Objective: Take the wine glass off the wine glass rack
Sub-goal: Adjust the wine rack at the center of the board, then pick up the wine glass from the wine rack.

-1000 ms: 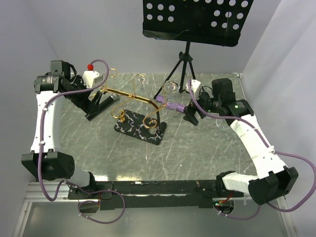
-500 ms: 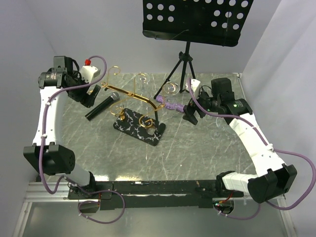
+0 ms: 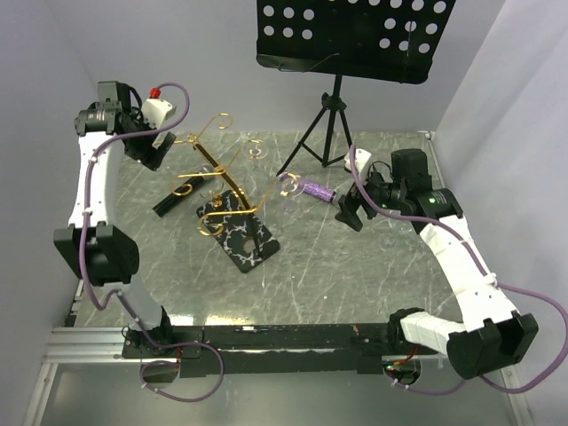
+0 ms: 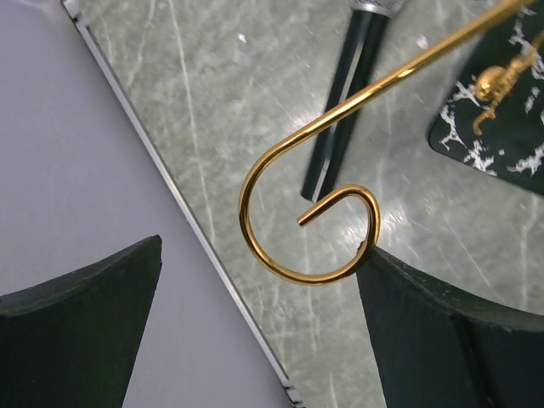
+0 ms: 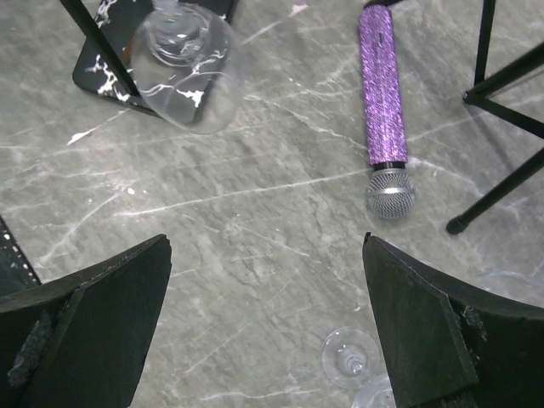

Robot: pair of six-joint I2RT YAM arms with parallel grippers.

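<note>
Clearly, the wine glass (image 5: 183, 72) was thin, clear and light. I judged that it would be slippery between my pads and would crack under a hard squeeze. It hung from one curled arm of the wine glass rack (image 3: 216, 170), bowl downward as far as I could tell, above the near corner of the black veined base (image 3: 240, 240). The stem was mostly hidden from me. The best hold, I think, was low on the bowl or on the stem just beside it, closing softly. The foot would then have to slide out along the gold wire and not be pulled straight down.

My right gripper (image 5: 265, 242) hovered near the glass with its jaws wide apart, touching nothing. My left gripper (image 4: 262, 255) was also fully apart. A spiral end of another rack arm sat between its fingers and rested against the right-hand one. The rack is thin metal, so it may tip if I push there.

On the marble table (image 5: 255, 195) lay a purple microphone (image 5: 380, 93), a black microphone (image 4: 344, 102) and a second glass (image 5: 348, 357). The legs of a music stand (image 5: 501, 76) stood just beside them.
</note>
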